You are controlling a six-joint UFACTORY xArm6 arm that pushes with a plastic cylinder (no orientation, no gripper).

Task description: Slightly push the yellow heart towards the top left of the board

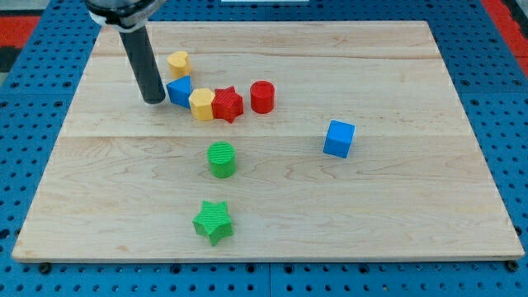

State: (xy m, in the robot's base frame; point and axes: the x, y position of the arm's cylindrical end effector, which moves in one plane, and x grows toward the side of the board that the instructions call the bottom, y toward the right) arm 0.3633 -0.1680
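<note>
The yellow heart (178,62) lies near the view's top left on the wooden board (412,206). Just below it sits a blue triangular block (179,91), touching a yellow hexagon (201,104), which touches a red star (228,104). A red cylinder (262,96) stands just right of the star. My tip (153,100) rests on the board just left of the blue triangular block and below-left of the yellow heart, apart from the heart.
A green cylinder (221,159) stands mid-board, a green star (214,221) lies below it near the view's bottom, and a blue cube (338,138) sits to the right. The board lies on a blue perforated table (33,99).
</note>
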